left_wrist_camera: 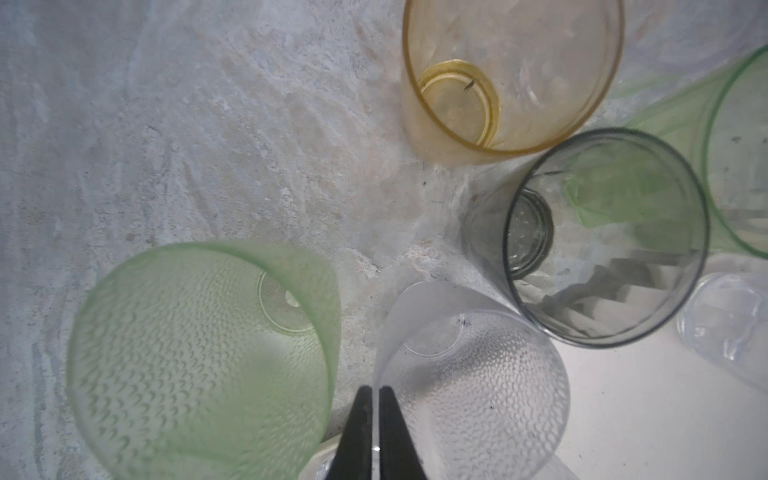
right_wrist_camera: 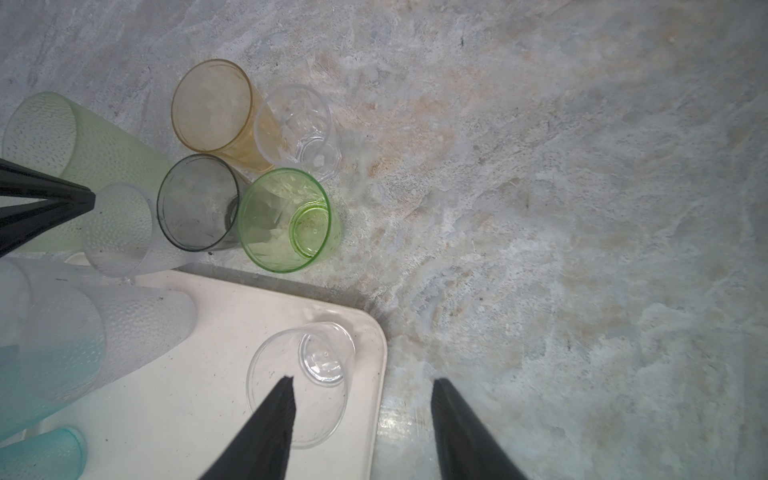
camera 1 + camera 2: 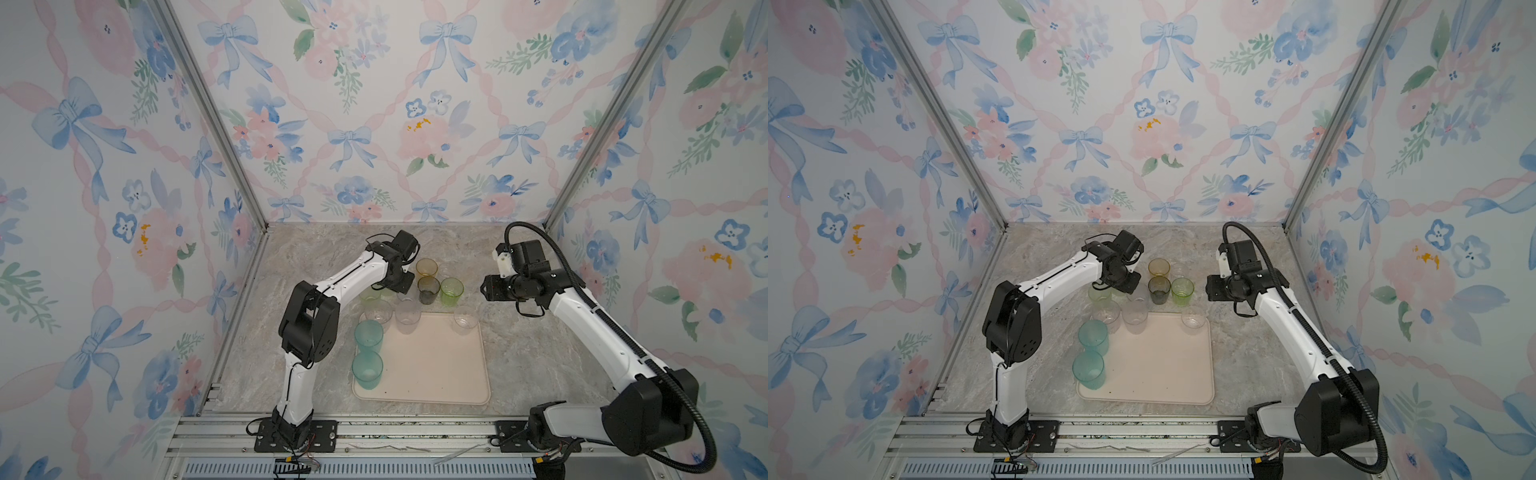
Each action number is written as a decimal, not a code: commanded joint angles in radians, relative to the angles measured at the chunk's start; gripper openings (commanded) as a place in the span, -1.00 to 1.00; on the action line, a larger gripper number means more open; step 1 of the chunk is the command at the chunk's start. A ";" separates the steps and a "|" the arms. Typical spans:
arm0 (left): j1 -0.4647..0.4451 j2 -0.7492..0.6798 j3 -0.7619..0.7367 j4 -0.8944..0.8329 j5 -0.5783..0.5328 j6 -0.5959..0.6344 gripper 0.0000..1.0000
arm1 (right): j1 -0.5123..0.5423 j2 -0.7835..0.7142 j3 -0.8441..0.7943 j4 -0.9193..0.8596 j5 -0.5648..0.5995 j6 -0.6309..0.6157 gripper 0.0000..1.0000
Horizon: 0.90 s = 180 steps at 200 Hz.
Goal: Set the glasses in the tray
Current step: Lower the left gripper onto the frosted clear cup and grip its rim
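Top views, left hand: the left hand (image 3: 402,289) is down just past the tray's (image 3: 436,365) far edge, and its tips hide under the wrist.
Top views, right hand: the right hand (image 3: 487,291) hovers off to the side, near the bright green glass (image 3: 451,291), and touches nothing.
Top views, already in: two frosted teal glasses (image 3: 368,336) stand on the tray, back toward the left hand's own arm base.
Left wrist, grip: the fingers (image 1: 357,436) are clamped on the rim wall of the clear dimpled glass (image 1: 469,395). It stands upright, its base apparently on the tabletop (image 1: 166,124), right by the tray.
Left wrist, neighbours: the pale green dimpled glass (image 1: 199,357) sits just beside the fingers. The smoky grey glass (image 1: 606,237) crowds the held one's far side, and the amber glass (image 1: 511,75) is beyond the tips.
Left wrist, doing it well: my call is to lift straight up first, so the base clears the neighbours and the low rim. A one-wall pinch lets it swing, so carry it slowly and upright, then lower it onto bare tray.
Left wrist, surfaces: the walls are thin and translucent, likely light plastic. The dimples should help the fingers bite, and each one tapers to a narrower base.
Right wrist, right hand: the jaws are wide apart and empty. One finger hangs over a smooth clear glass (image 2: 307,365) standing in the tray's rounded corner, the other over the tabletop.
Right wrist, tray: matte beige-pink, with a low raised rim and a few dark specks.
Right wrist, tabletop: flat, marbled grey and tan, with a stone look.
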 commanded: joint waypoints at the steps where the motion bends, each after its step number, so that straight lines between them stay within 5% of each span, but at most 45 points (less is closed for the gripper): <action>1: -0.007 0.015 0.025 -0.016 -0.012 0.003 -0.84 | -0.011 -0.007 -0.017 0.009 -0.007 -0.014 0.12; 71: -0.011 0.012 0.024 -0.018 -0.038 0.002 -0.61 | -0.012 -0.007 -0.020 0.012 -0.011 -0.014 0.12; 180: -0.012 0.023 -0.012 -0.018 -0.027 0.005 -0.64 | -0.013 -0.010 -0.023 0.012 -0.007 -0.014 0.11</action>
